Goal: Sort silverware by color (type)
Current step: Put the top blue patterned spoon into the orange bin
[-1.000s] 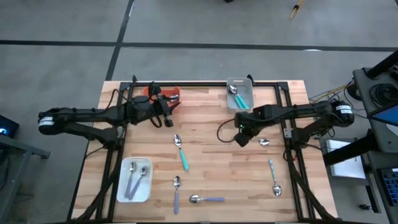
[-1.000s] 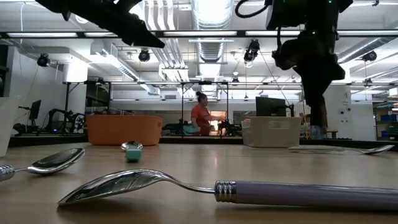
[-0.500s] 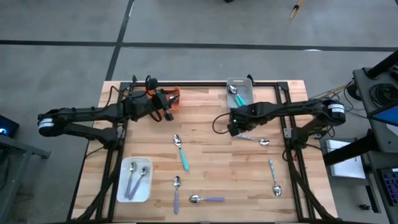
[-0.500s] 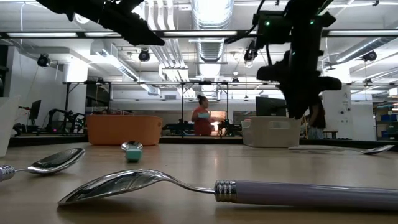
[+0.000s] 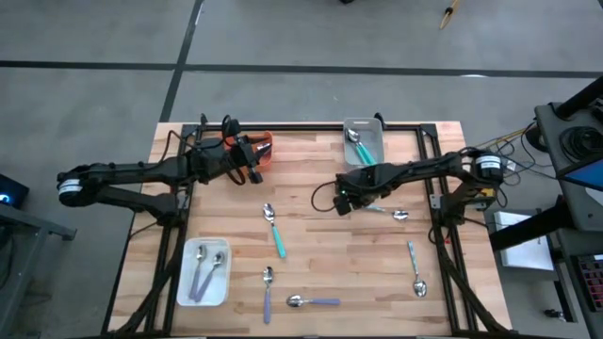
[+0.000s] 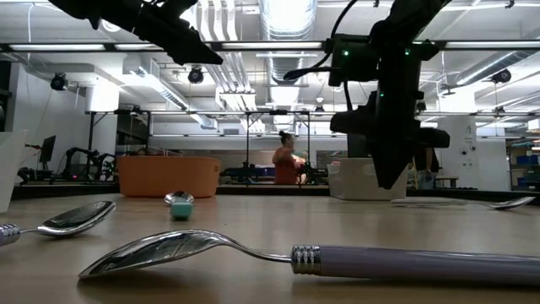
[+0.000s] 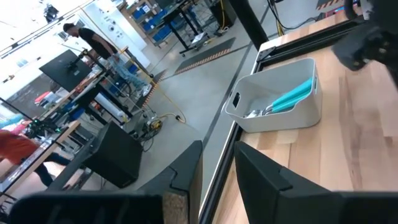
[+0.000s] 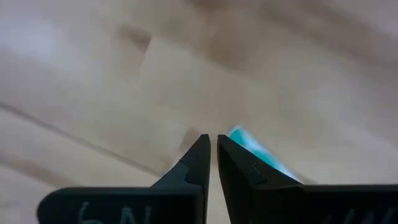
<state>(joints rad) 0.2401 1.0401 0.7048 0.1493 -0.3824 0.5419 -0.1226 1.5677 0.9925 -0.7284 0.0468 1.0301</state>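
Loose spoons lie flat on the wooden table: a teal-handled spoon (image 5: 274,229) in the middle, two lavender spoons (image 5: 268,290) (image 5: 314,301) near the front edge, a pale-handled spoon (image 5: 415,268) on the right, and a thin spoon (image 5: 388,211) just right of my right gripper. My right gripper (image 5: 343,200) hangs shut above the table's middle (image 6: 388,173) and touches nothing. A blurred teal patch (image 8: 249,144) shows beyond its fingertips. My left gripper (image 5: 252,160) hovers part open above the orange tray (image 5: 262,145).
A grey tray (image 5: 364,141) at the far edge holds teal spoons (image 7: 289,99). A white tray (image 5: 203,272) at the front left holds two lavender spoons. Black rails run along the table's far and side edges. A person moves in the room behind the table (image 6: 287,165).
My right gripper has travelled toward the table's left and down, close to the handle of the thin spoon, which has stayed in place. My left gripper has shifted a little toward the far edge, closer to the orange tray.
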